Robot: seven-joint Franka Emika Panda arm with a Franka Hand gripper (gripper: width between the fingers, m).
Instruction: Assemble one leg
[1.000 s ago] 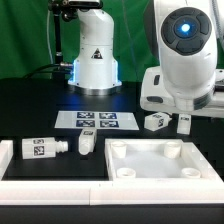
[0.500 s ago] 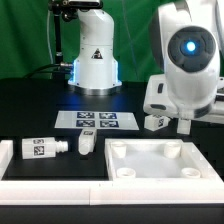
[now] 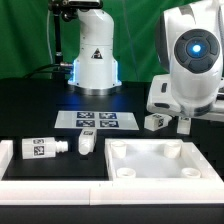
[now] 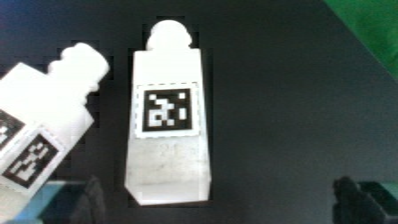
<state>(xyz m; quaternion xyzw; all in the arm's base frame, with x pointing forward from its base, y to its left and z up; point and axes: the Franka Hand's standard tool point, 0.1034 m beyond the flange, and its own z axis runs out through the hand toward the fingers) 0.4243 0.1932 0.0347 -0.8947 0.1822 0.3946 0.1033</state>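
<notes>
In the wrist view a white leg (image 4: 169,115) with a square tag lies lengthwise on the black table. A second leg (image 4: 45,115) lies tilted beside it. My gripper (image 4: 217,200) is open and empty above them. Its dark fingertips (image 4: 71,196) stand wide apart, and the near end of the first leg lies between them, closer to one finger. In the exterior view these two legs (image 3: 155,121) (image 3: 184,124) lie under the arm's hand at the right, and the fingers are hidden there. Two more legs (image 3: 40,148) (image 3: 86,143) lie at the left.
A large flat white panel (image 3: 150,147) with corner holes lies in front. The marker board (image 3: 97,120) lies mid-table. The robot base (image 3: 93,60) stands behind it. A white ledge (image 3: 30,170) runs along the front left.
The arm's wrist has dropped and shifted toward the exterior view's right above the two right-hand legs. The parts on the table have not moved.
</notes>
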